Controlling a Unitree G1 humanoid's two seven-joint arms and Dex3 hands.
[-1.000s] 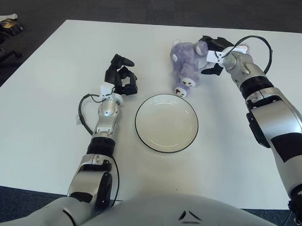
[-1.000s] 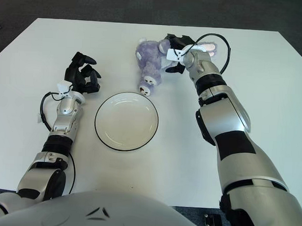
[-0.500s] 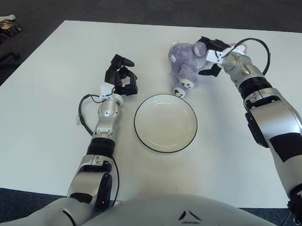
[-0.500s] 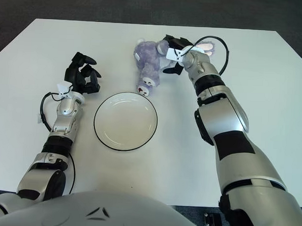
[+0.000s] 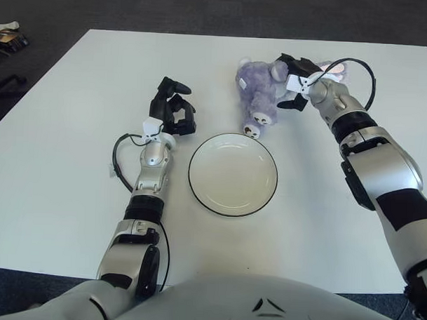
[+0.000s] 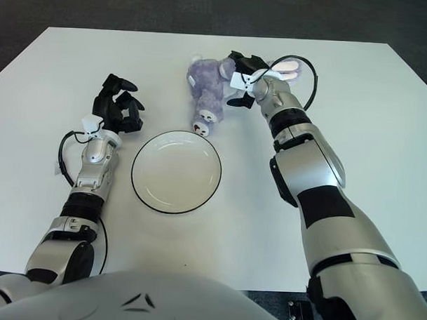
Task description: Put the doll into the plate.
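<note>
At the upper part of the purple plush doll (image 5: 259, 95), the right robot hand (image 5: 295, 77) sat at the far side of the white bench (image 5: 67, 127), its dark fingers (image 5: 294, 63) against the toy's head end, though whether the grasp was made, and how firm it was, could not be told. The doll lay just below and to the left of that robot hand, its body slanting down toward the near side, with its pale feet pointing at the far rim of the plate (image 5: 232, 175). The white plate with its dark rim lay near the doll's feet but apart from them, with nothing on it. The left robot hand (image 5: 171, 108) showed to the left of the plate, fingers curled and grasping nothing, taking no part. By this showing the task was not yet done: the doll was not in the plate. What remained, in my judgement, was any closing of the fingers on the doll still needed, the lift, the short carry toward the near side over the rim, the lowering into the plate, and the letting go.
</note>
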